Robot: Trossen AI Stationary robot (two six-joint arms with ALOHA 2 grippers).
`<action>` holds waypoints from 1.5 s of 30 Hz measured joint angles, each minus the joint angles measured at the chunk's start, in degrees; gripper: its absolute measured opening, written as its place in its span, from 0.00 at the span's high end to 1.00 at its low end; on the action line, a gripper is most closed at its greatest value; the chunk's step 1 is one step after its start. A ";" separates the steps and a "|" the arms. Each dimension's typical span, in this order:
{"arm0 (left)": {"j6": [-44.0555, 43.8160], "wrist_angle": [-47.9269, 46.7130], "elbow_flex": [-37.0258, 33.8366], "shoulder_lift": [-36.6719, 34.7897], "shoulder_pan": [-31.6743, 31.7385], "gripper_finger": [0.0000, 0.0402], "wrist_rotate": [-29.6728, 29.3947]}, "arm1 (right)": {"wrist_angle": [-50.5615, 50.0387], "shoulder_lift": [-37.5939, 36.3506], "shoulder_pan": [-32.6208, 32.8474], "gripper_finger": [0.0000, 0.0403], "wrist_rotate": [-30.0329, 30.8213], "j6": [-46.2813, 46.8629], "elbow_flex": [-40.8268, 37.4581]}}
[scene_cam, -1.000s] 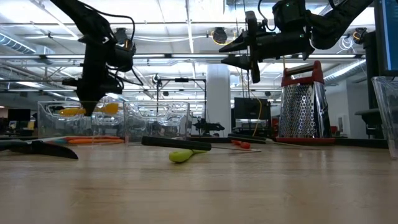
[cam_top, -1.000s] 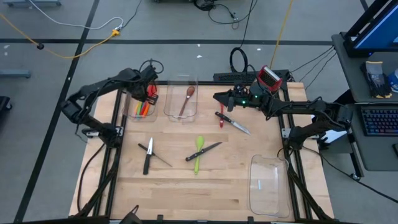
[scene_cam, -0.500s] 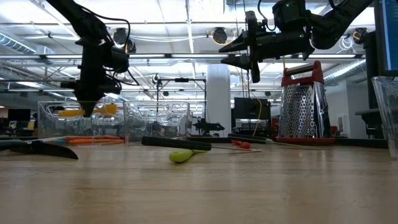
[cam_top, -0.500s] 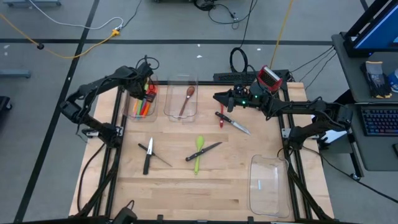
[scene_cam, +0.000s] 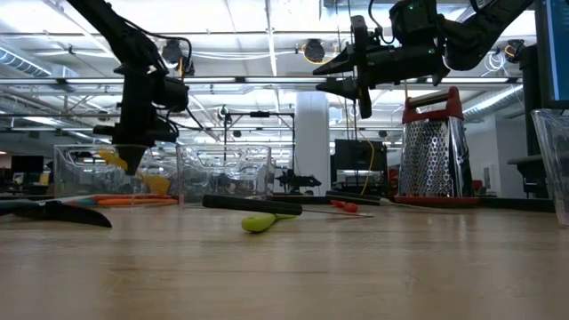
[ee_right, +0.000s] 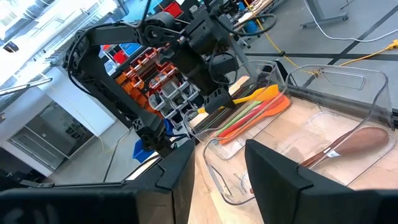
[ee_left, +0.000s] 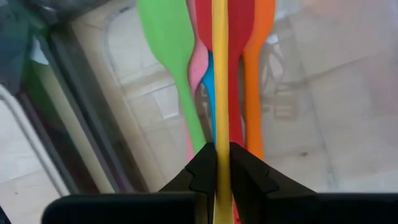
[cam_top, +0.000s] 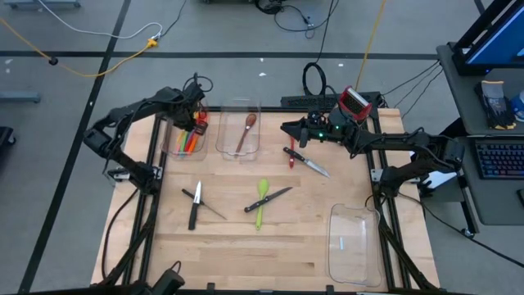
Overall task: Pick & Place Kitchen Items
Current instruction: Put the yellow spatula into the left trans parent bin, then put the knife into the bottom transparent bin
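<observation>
Where clear bin point(ee_right: 348, 93) gleams, left tool point(ee_left: 222, 171) pinches slim yellow spatula point(ee_left: 219, 74).

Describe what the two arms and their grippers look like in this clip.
Both arms are dark, nearly black, built of slim jointed links with black cables looping along them. The left gripper has two flat, angular black fingers. The right gripper has the same broad matte-black fingers, and small green lights glow on its wrist.

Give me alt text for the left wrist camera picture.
The left gripper pinches a thin yellow utensil handle between its dark fingers, above a clear bin holding green, pink, blue, red and orange utensils.
</observation>
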 joint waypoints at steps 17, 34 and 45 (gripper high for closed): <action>0.02 -0.07 0.00 1.52 -0.07 0.67 1.70 | 0.01 0.00 0.00 0.66 -0.02 0.12 0.00; -3.96 -6.44 11.20 -9.01 -5.52 0.46 10.58 | 0.00 0.00 0.02 0.67 -0.20 0.09 0.00; -11.45 -6.37 11.82 -14.27 -21.23 0.46 15.06 | 0.00 0.00 0.01 0.68 -0.42 -1.36 0.00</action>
